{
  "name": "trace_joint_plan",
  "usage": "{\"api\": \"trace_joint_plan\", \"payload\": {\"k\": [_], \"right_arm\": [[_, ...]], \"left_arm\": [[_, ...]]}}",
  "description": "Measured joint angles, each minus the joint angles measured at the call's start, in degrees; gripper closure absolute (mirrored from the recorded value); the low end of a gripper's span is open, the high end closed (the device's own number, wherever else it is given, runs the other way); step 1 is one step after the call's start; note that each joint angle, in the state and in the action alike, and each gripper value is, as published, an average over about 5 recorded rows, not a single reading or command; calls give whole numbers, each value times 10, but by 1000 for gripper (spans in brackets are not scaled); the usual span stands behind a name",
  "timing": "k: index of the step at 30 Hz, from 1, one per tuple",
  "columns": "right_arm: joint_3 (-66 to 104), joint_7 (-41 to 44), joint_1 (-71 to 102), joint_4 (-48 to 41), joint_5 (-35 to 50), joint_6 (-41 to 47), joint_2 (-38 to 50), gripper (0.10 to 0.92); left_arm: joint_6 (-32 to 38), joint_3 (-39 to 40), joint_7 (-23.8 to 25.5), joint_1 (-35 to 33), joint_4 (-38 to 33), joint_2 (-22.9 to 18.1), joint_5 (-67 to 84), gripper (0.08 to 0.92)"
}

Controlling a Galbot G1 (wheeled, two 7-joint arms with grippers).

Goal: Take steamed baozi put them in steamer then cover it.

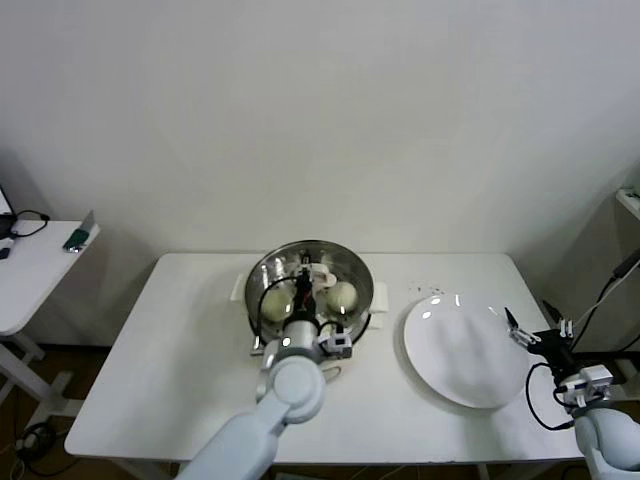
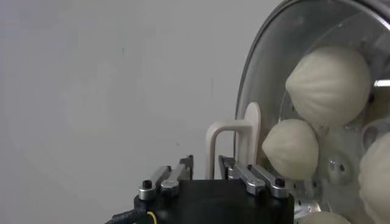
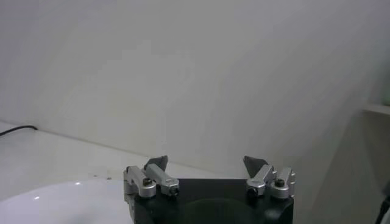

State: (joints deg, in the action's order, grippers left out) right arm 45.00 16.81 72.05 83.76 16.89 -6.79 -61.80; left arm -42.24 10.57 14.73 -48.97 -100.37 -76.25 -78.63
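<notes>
The steamer (image 1: 312, 290) stood on the white surface (image 1: 170, 370) with the cover (image 2: 304, 73) resting on it, its white bar handle (image 2: 228, 143) upright at the centre. Through the glass, four steamed baozi (image 2: 329, 82) lay inside in the left wrist view; the head view showed only two clearly. The left hand (image 1: 305, 283) sat over the cover, its fingers (image 2: 250, 176) straddling the handle, slightly parted with a gap to either side. One empty white plate (image 1: 465, 350) lay right of the steamer. The right hand (image 1: 525, 333) hung released, fingers wide apart, at the plate's far side.
</notes>
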Motion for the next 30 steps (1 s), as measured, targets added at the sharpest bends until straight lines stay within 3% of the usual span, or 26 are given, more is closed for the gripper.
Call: {"api": "trace_joint_plan", "payload": {"k": [14,17,23,30], "right_arm": [[6,-12,-6,17,4,59,1,203],[4,-15,-9,18,1,69,1,203],[0,-19,-14,20,-4,80,1,203],[-5,-19,-8,34,-6,84,-3,203]], "left_arm": [[0,-20,2,-51,-116,54,42,249],[0,-30,-7,-72,-149,72,66,193],[0,-59,-53,-121,-195,111,152,177],[0,-153,-172,-194,-218,128,331,177]]}}
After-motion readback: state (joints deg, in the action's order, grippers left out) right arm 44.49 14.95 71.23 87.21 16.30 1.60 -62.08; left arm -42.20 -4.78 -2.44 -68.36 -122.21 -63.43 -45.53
